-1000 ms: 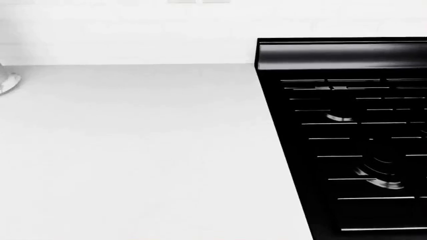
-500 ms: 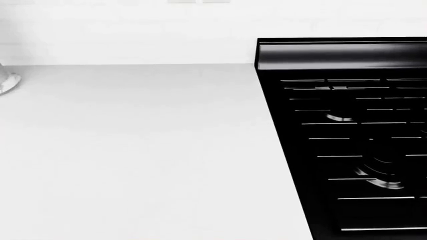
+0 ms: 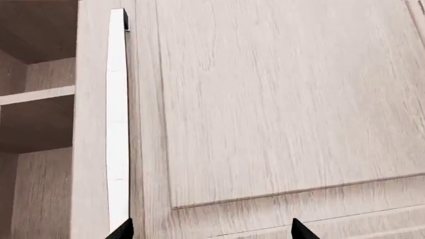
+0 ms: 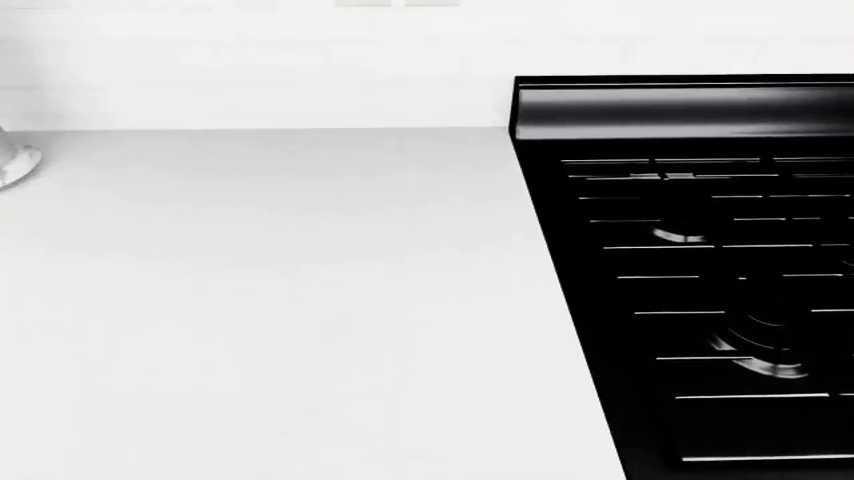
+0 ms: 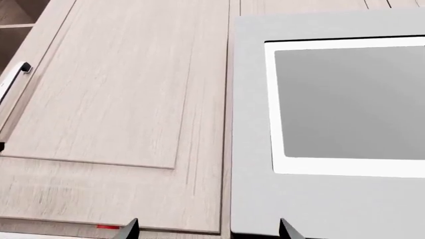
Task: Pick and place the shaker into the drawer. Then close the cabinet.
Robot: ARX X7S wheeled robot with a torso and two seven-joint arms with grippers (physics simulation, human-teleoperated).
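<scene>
Left hand (image 3: 207, 230): only two dark fingertips show at the lower edge of the left wrist view, set well apart with nothing between them. Spread, empty. One tip sits just beside the lower end of the silver bar handle (image 3: 117, 124).

Right hand (image 5: 209, 228): same story at the bottom of the right wrist view, tips apart, holding nothing.

Past the left tips: the cabinet (image 3: 279, 104), light wood grain, a panelled door face filling most of the frame. At the far left of that frame an open recess with a shelf (image 3: 37, 94) across it, so something there stands open; door or drawer, cannot tell.

Past the right tips: more panelled wood, then a grey appliance front (image 5: 249, 124) with a pale window on the right half of the frame.

Head view: white table (image 4: 267, 300) fills the left and centre, black stove (image 4: 707, 280) along the right edge. A sliver of a grey-white object (image 4: 14, 165) at the left edge, too cropped to name.

Shaker: not in any view. Drawer: not identifiable either.

Handling, as a guess: small, light, rigid cylinder, likely smooth and prone to roll or slip. Pinch across the middle of the body, not the rounded ends.
</scene>
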